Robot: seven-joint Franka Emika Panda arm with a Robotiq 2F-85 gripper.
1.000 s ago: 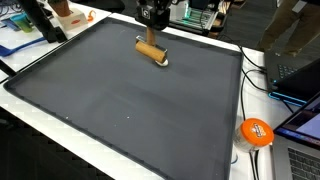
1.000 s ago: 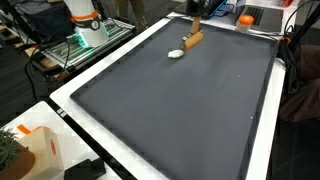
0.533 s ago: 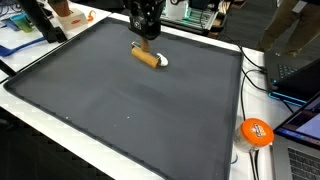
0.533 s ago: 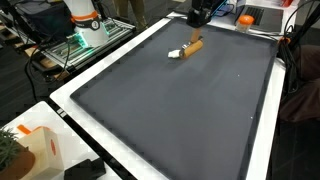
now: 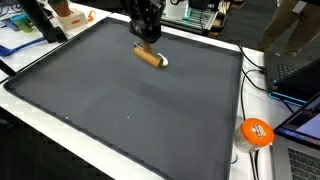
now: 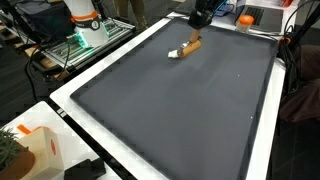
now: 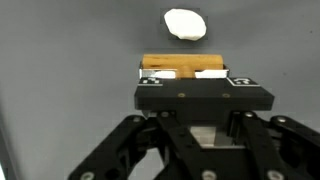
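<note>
Clamping near the far edge of the dark mat (image 5: 120, 115), the gripper (image 5: 146, 42) has its jaws only partly closed around the handle of a short wooden roller (image 5: 150, 56). The roller is held well above the mat, clear of it. In the wrist view the wooden cylinder sits crosswise beyond the fingertips. The gripper body hides the contact itself, so how squarely the pads sit is hard to judge. A small white lump (image 7: 185, 23) lies just beyond the roller. In both exterior views the lump (image 5: 163, 63) (image 6: 175, 54) sits at the roller's end (image 6: 191, 45), so close that I cannot tell whether the two are joined.

To manage this hold well, I would keep the jaws firm and the wrist level, since the handle may roll or pivot between flat pads. Any motion should be slow, so that the roller does not nudge the lump.

Round about, the mat covers most of the counter (image 6: 60, 100). A jar with an orange lid (image 5: 255, 131) rests off the mat's corner, well apart from the gripper, with cables (image 5: 256, 80) and a laptop (image 5: 300, 75) along that side. The equipment (image 5: 200, 12) behind the far edge is what stands nearest the arm.
</note>
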